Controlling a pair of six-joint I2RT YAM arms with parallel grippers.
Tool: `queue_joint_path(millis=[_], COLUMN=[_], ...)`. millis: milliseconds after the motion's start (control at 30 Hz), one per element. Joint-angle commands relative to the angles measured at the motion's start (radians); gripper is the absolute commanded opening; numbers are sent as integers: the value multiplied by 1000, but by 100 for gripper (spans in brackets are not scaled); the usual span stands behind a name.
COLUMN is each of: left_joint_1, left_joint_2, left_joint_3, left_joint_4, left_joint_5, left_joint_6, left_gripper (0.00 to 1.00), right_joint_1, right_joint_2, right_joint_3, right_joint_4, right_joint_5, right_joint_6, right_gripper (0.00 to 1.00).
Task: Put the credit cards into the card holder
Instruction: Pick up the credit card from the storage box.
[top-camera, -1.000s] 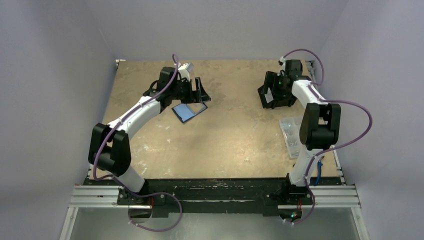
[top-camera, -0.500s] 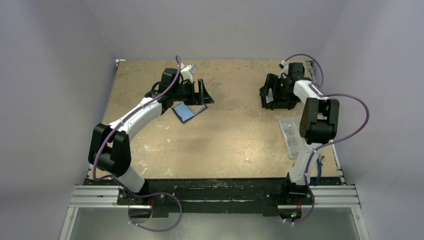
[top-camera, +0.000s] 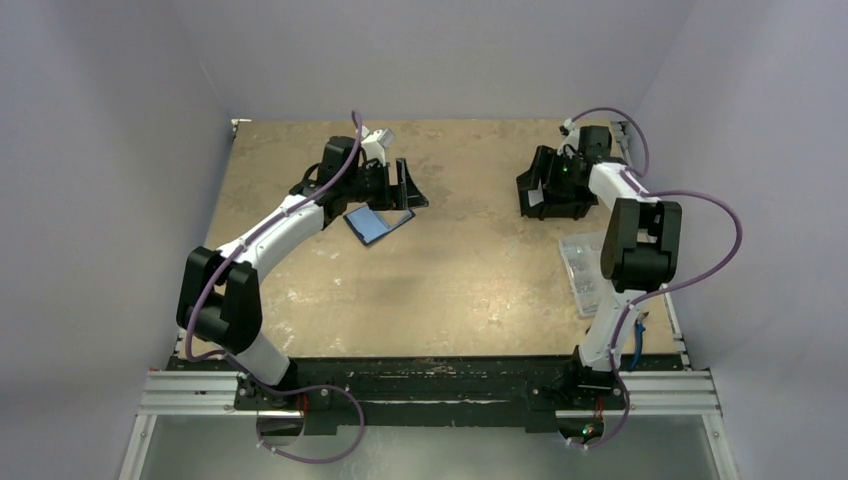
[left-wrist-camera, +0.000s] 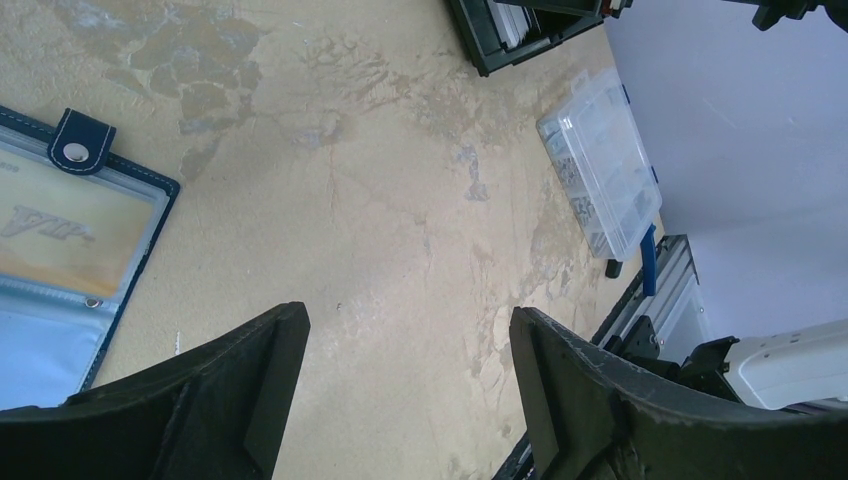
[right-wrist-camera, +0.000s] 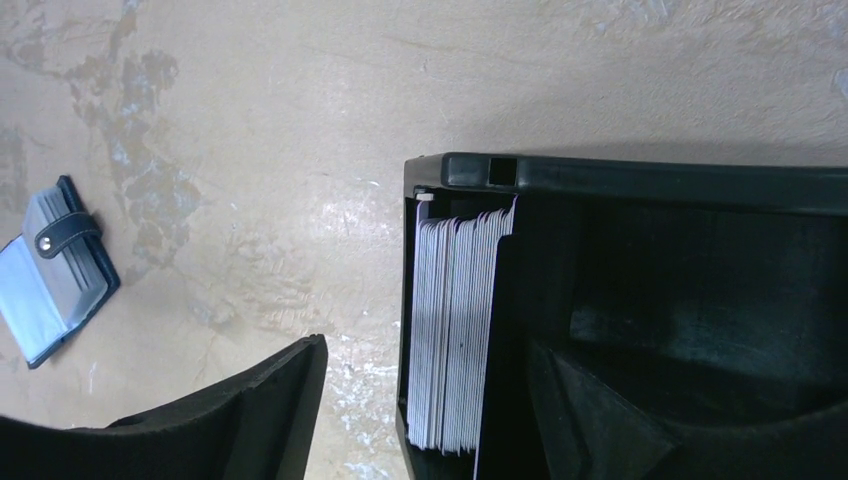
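Note:
The card holder (top-camera: 378, 222) lies open on the table, navy with a snap tab, and a yellowish card shows in its clear sleeve (left-wrist-camera: 60, 230). My left gripper (top-camera: 405, 190) hovers open just beyond it, with only bare table between the fingers (left-wrist-camera: 405, 370). The credit cards (right-wrist-camera: 455, 330) stand as a white stack on edge at the left end of a black box (right-wrist-camera: 640, 180). My right gripper (right-wrist-camera: 428, 350) is open astride that end: one finger (right-wrist-camera: 270, 400) is outside the box, the other (right-wrist-camera: 600, 400) inside it. Neither touches the stack.
A clear plastic compartment box (top-camera: 583, 265) lies near the right table edge, beside the right arm. The black box (top-camera: 548, 190) sits at the back right. The card holder also shows small at the left of the right wrist view (right-wrist-camera: 55, 265).
My right gripper has shifted a little to the left over the black box and its jaws have narrowed somewhat. The left gripper edged slightly right, then held still.

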Motion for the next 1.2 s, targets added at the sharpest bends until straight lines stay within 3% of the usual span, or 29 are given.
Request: queue_joint_path(millis=[0, 1167], left_joint_1=[-2, -6], left_joint_2=[-38, -21], left_joint_3=[-4, -9], left_joint_4=[43, 50], left_joint_5=[19, 27], left_joint_6=[-8, -8], left_gripper=[79, 79], right_joint_1=[5, -27], right_joint_2=[-69, -64], right_joint_3=[-14, -27], right_joint_4=[44, 53], right_joint_5=[-43, -29], right_joint_6=[14, 45], right_gripper=[78, 19])
